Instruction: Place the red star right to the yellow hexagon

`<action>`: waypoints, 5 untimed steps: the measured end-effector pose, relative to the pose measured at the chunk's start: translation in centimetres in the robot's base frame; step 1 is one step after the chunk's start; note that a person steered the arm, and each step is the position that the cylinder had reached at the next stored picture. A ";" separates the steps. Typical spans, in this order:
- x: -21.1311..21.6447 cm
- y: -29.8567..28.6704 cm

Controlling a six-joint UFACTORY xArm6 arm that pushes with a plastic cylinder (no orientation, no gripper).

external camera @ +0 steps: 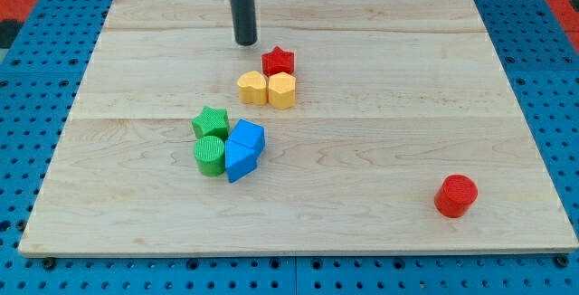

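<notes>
The red star (279, 61) lies near the board's middle top, touching the top edge of the yellow hexagon (282, 90). A yellow heart-shaped block (252, 88) sits against the hexagon's left side. My tip (246, 42) stands on the board just up and to the left of the red star, a small gap away from it.
A green star (210, 121), a green cylinder (209, 156) and two blue blocks (243, 149) cluster left of centre. A red cylinder (455, 195) stands at the lower right. The wooden board (407, 105) lies on a blue pegboard.
</notes>
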State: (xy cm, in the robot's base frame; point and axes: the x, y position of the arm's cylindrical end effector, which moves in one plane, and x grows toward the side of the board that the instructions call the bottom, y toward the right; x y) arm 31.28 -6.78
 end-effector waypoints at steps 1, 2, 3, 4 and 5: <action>1.8 7.4; 2.8 13.9; -3.3 9.8; -1.8 6.0; 1.3 3.8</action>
